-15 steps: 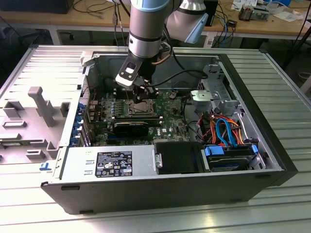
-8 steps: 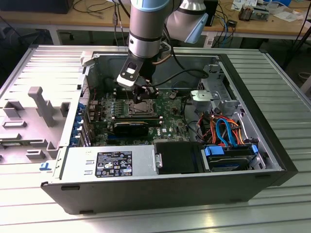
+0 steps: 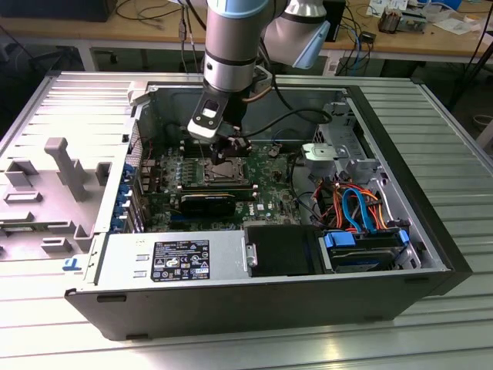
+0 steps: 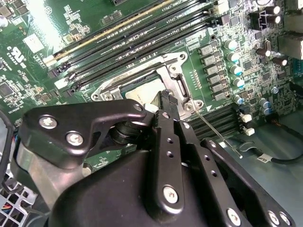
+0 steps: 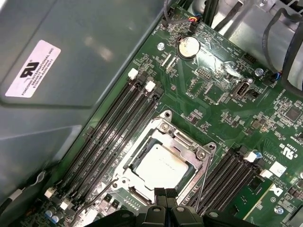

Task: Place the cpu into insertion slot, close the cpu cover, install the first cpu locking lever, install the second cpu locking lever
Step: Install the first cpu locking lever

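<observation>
ribbed grey metal table [image 3: 451,154]; wooden workbench [image 3: 46,32] behind, cables [image 3: 150,11] strewn on top

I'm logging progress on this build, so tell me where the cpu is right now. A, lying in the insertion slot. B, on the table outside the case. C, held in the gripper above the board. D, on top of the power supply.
A: in the first wrist view the cpu lies flat in the insertion slot, framed by the cpu cover.
</observation>
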You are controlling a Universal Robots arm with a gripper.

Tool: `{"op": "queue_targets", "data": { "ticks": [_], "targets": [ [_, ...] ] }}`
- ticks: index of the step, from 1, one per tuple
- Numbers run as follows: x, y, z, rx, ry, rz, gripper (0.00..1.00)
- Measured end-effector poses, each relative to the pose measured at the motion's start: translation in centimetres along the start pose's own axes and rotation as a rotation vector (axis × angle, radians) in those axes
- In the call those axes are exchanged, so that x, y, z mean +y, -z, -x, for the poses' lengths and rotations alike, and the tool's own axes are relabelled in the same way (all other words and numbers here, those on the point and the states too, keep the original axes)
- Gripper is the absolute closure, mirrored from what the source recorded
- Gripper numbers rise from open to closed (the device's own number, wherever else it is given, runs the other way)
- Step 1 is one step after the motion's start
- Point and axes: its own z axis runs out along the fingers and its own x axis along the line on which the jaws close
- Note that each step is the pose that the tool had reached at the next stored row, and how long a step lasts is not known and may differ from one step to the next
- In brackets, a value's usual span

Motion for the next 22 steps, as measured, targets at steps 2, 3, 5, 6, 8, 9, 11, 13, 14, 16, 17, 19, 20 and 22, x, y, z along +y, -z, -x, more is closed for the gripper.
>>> {"op": "queue_targets", "data": {
  "ticks": [2,3,5,6,8,9,11,13,14,16,17,19,20,22],
  "targets": [
    [0.0,0.0,0.0,-0.0005,0.008,-0.0004,0.89],
    [0.0,0.0,0.0,-0.0009,0.013,-0.0008,0.89],
    [0.0,0.0,0.0,-0.0016,0.023,-0.0013,0.89],
    [0.0,0.0,0.0,-0.0021,0.031,-0.0017,0.89],
    [0.0,0.0,0.0,-0.0046,0.067,-0.0036,0.89],
    [0.0,0.0,0.0,-0.007,0.103,-0.0054,0.89],
    [0.0,0.0,0.0,-0.0079,0.115,-0.006,0.89],
    [0.0,0.0,0.0,-0.0085,0.124,-0.0065,0.89],
    [0.0,0.0,0.0,-0.0087,0.126,-0.0066,0.89],
    [0.0,0.0,0.0,-0.0093,0.135,-0.0071,0.89],
    [0.0,0.0,0.0,-0.0095,0.138,-0.0072,0.89],
    [0.0,0.0,0.0,-0.0101,0.148,-0.0077,0.89],
    [0.0,0.0,0.0,-0.0104,0.151,-0.0079,0.89],
    [0.0,0.0,0.0,-0.0108,0.158,-0.0083,0.89]
  ]
}}
